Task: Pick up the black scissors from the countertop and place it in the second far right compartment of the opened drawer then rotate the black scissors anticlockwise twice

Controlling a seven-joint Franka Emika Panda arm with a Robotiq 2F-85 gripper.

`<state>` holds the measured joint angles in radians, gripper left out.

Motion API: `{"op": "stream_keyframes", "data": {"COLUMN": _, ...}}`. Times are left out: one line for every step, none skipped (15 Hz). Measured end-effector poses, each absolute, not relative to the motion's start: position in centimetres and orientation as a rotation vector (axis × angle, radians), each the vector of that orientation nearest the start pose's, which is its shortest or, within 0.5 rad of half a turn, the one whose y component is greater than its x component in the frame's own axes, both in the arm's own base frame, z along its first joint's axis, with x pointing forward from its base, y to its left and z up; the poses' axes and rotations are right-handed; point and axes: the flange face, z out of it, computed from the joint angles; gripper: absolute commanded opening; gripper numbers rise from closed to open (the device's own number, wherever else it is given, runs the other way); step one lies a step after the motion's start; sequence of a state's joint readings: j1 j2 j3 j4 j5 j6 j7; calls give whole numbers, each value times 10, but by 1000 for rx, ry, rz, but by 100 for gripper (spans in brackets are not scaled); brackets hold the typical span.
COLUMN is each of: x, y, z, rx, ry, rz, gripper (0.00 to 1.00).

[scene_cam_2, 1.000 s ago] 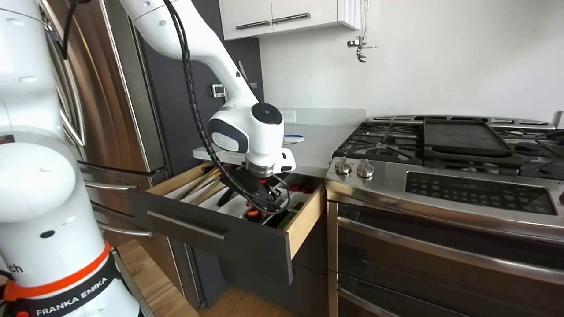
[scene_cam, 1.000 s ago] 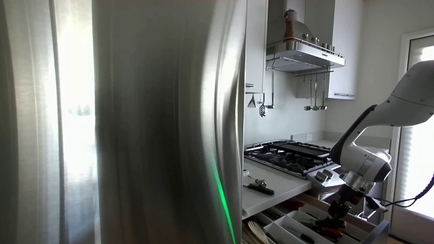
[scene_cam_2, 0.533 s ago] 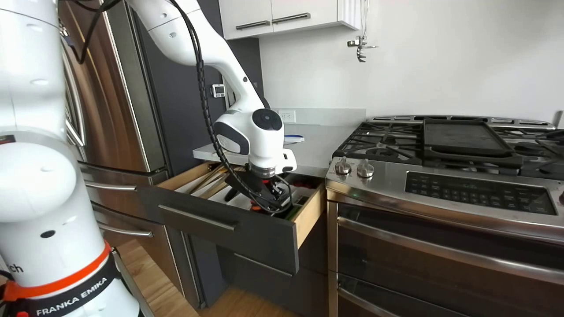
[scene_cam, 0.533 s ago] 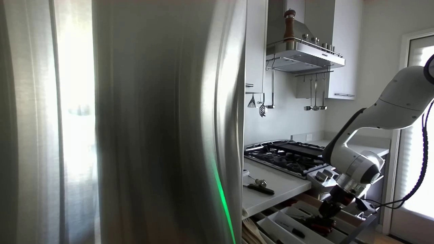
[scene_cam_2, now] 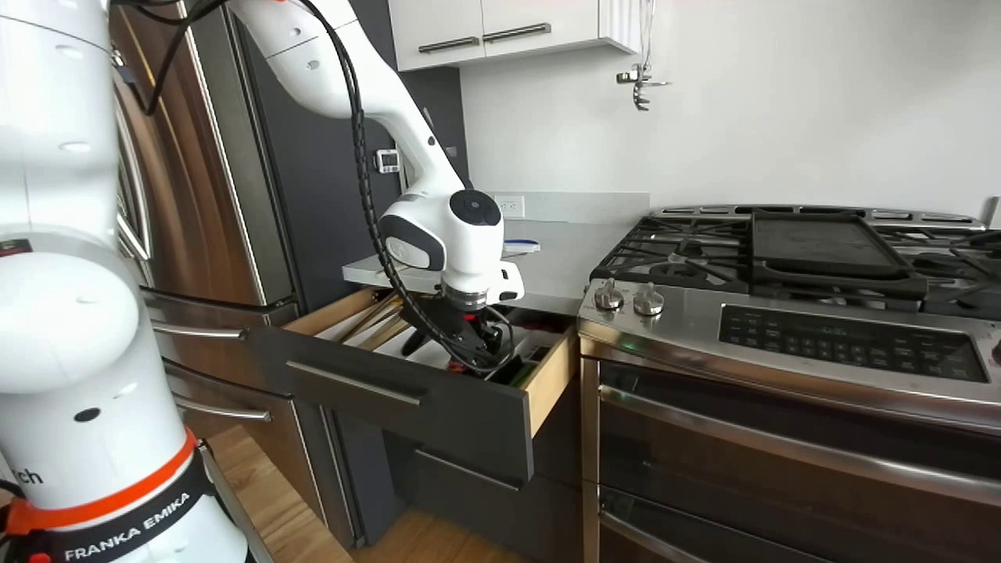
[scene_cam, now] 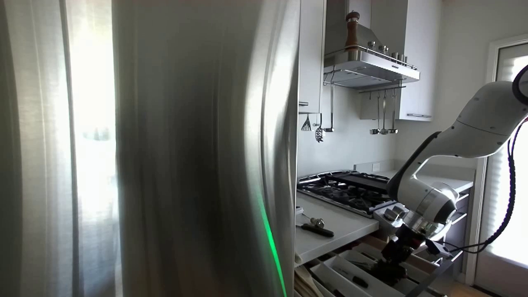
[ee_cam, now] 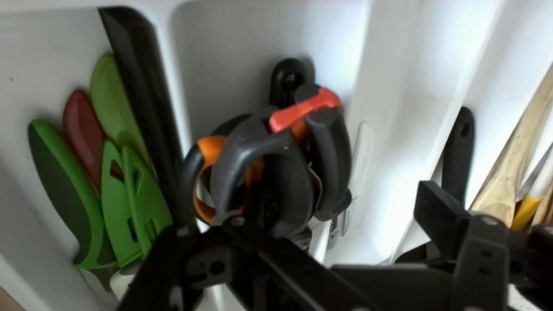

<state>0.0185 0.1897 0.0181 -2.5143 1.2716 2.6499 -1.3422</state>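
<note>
In both exterior views, a tall stainless-steel refrigerator (scene_cam_2: pixel 195 203) is seen toward nine o'clock. In an exterior view, a wide steel cooker with black grates (scene_cam_2: pixel 782 407) is placed at four o'clock, and a jointed white robot arm (scene_cam_2: pixel 375 86) is extended from ten o'clock. Between refrigerator and cooker a pale white, narrow bench (scene_cam_2: pixel 579 250) is found. Below it, toward seven o'clock of the same view, an opened drawer with dark grey front and pale wooden sides (scene_cam_2: pixel 438 414) can be seen; it is fitted with a white divided tray (ee_cam: pixel 393 65).

The black metal pincer (ee_cam: pixel 332 207) is held low over the drawer, and its two fingers are set wide apart. In the wrist view, the black scissors with rounded loop handles (ee_cam: pixel 235 160) are laid at ten o'clock from the gap of the pincer, in the second compartment (ee_cam: pixel 242 56), counted from the tray end at nine o'clock. Their lower part is covered by one finger; whether it is touched cannot be told.

In the end compartment, a green and dark grey handle (ee_cam: pixel 65 185) and a dark red handle (ee_cam: pixel 84 129) are kept. By the black scissors, an orange-and-black ring handle (ee_cam: pixel 210 149) is partly hidden. A flat red strip (ee_cam: pixel 304 112) is seen at one o'clock from the loops.
</note>
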Motion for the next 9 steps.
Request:
{"op": "stream_keyframes", "data": {"x": 444, "y": -9, "z": 198, "rx": -2649, "ry": -271, "rz": -379, "gripper": 100}}
{"op": "stream_keyframes", "data": {"x": 444, "y": -9, "z": 202, "rx": -2659, "ry": -260, "rz": -362, "gripper": 100}}
{"op": "stream_keyframes", "data": {"x": 444, "y": -9, "z": 207, "rx": -2668, "ry": -248, "rz": -349, "gripper": 100}}
{"op": "stream_keyframes", "data": {"x": 444, "y": -9, "z": 214, "rx": -2676, "ry": -236, "rz": -344, "gripper": 100}}
{"op": "stream_keyframes", "data": {"x": 443, "y": -9, "z": 222, "rx": -2683, "ry": -225, "rz": -342, "gripper": 100}}
{"op": "stream_keyframes", "data": {"x": 442, "y": -8, "z": 230, "rx": -2689, "ry": -216, "rz": -345, "gripper": 100}}
{"op": "stream_keyframes", "data": {"x": 442, "y": -8, "z": 239, "rx": -2694, "ry": -210, "rz": -350, "gripper": 100}}
{"op": "stream_keyframes", "data": {"x": 441, "y": -7, "z": 247, "rx": -2700, "ry": -205, "rz": -355, "gripper": 100}}
{"op": "stream_keyframes", "data": {"x": 440, "y": -7, "z": 256, "rx": -2705, "ry": -199, "rz": -360, "gripper": 100}}
